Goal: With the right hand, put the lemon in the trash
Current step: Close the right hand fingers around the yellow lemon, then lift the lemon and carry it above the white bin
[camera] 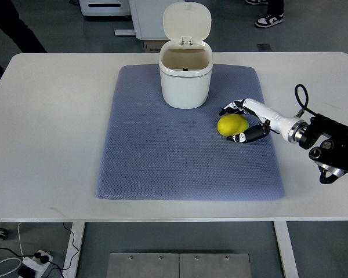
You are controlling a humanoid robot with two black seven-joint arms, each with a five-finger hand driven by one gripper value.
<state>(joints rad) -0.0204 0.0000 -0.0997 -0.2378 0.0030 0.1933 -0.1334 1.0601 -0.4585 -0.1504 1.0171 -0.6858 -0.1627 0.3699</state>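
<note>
Lemon on mat; right hand fingers cupped around it.

A white bench fills most of the view, and a blue-grey textured mat lies flat on its middle. Behind the bench, on the grey floor, stands a white cabinet, with a cardboard box low against it. A person's black-and-white shoe shows at the top right. At the lower left, a power strip and white cables lie on the floor beneath the bench.
</note>
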